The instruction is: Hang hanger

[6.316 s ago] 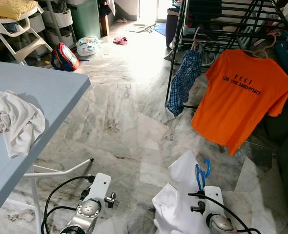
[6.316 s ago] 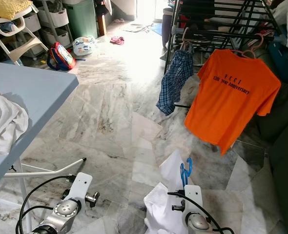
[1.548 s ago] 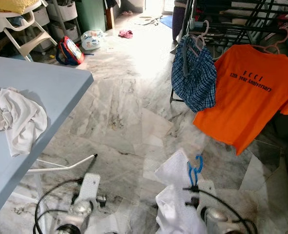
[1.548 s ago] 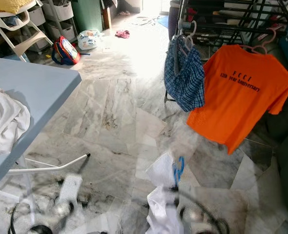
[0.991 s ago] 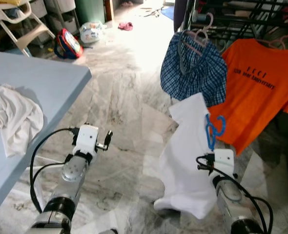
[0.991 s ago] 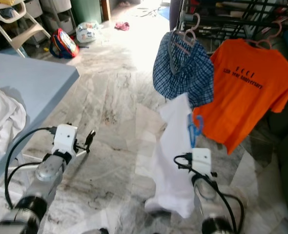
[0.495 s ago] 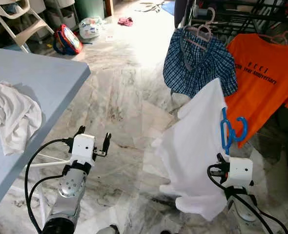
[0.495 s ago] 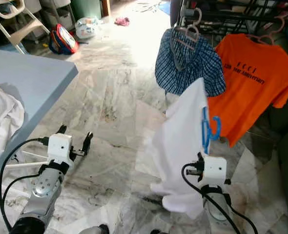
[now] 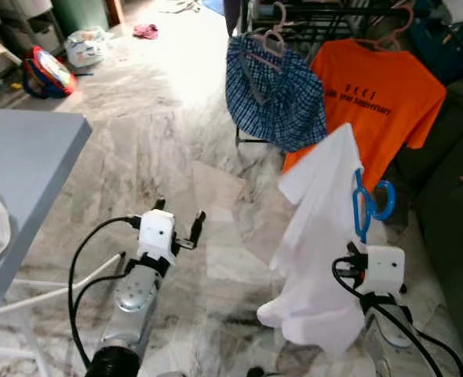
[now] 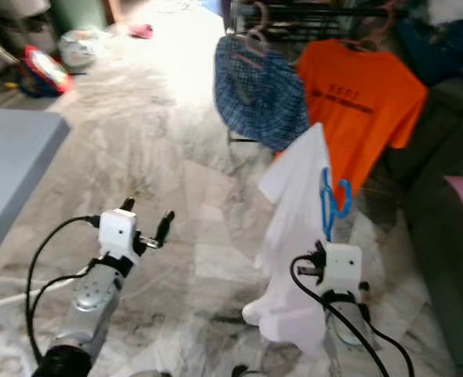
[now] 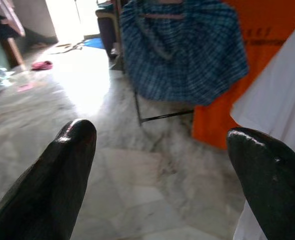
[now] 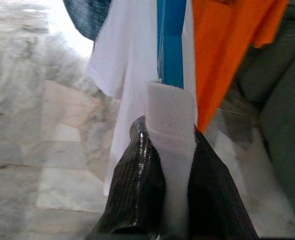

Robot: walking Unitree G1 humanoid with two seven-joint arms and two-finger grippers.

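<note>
Lifting toward the drying rack (image 9: 318, 9), your right gripper (image 12: 170, 150) stays clamped on the blue hanger (image 9: 363, 206) with its white shirt (image 9: 318, 236), now just below the orange shirt (image 9: 377, 102); left gripper (image 9: 178, 228) gapes empty.

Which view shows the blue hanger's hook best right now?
The left eye view: the blue hanger stands sharp above the right tool, hook curled beside the white shirt. The right eye view shows it too, but blurred. The right wrist view shows its stem at the fingers, hook cropped.
</note>
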